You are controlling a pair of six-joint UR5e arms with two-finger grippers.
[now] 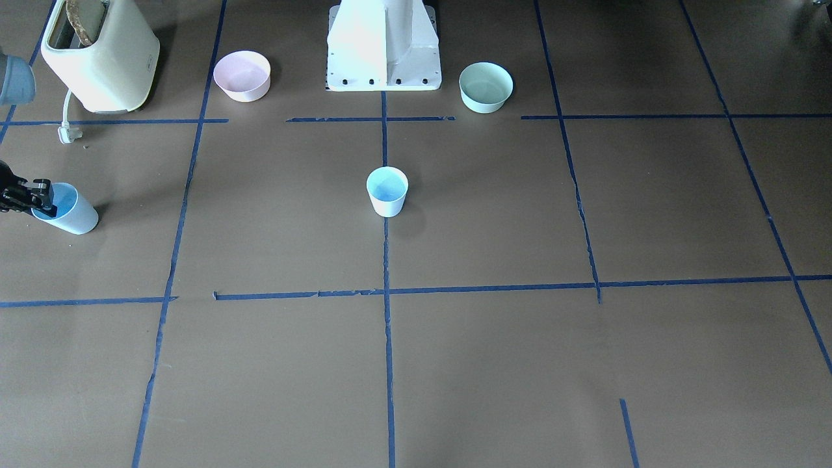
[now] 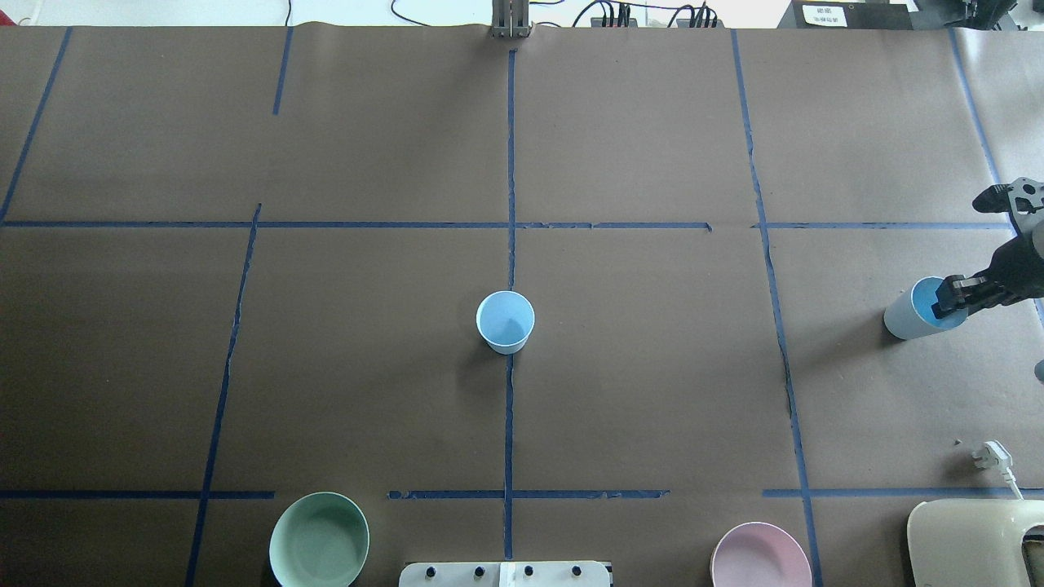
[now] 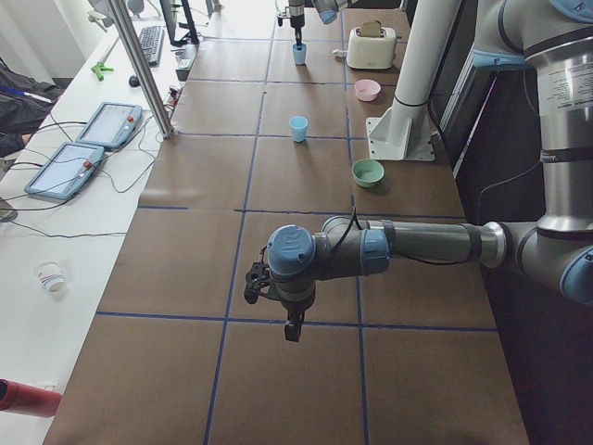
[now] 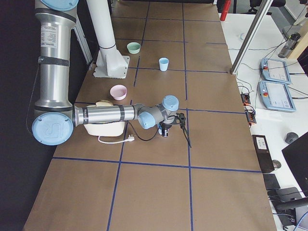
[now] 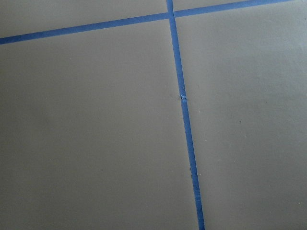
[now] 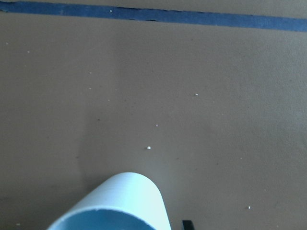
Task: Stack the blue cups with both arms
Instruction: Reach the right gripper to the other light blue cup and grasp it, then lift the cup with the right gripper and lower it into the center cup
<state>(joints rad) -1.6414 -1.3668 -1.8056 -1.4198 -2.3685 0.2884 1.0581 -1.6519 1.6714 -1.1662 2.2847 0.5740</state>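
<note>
While both bowls sit close by the white pedestal base (image 2: 504,573), the mint-green round bowl (image 2: 319,540) at 7 o'clock of the overhead view and the pink round bowl (image 2: 761,558) at 5 o'clock, they seem set out of the working lane. Further out, at 3 o'clock by the edge of the brown surface (image 2: 652,391), the right arm's black two-finger gripper (image 2: 951,306) is closing its jaws on the rim of a pale-blue tapered plastic cup (image 2: 909,319), with one jaw inside the mouth. Such a rim pinch likely leaves the cup's base free to drop into another.

At the centre, on a blue tape line (image 2: 509,204), a second pale-blue plastic cup (image 2: 505,322) stands upright, mouth up, probably as the receiver. The left arm's black gripper (image 3: 292,326) shows only in the left side view, over bare surface well apart from both cups. Whether its jaws are parted cannot be told.

Both cups are handleless and narrow toward the base, pale outside and brighter blue inside. The one being gripped looks tipped, but whether it is lifted is unclear.
</note>
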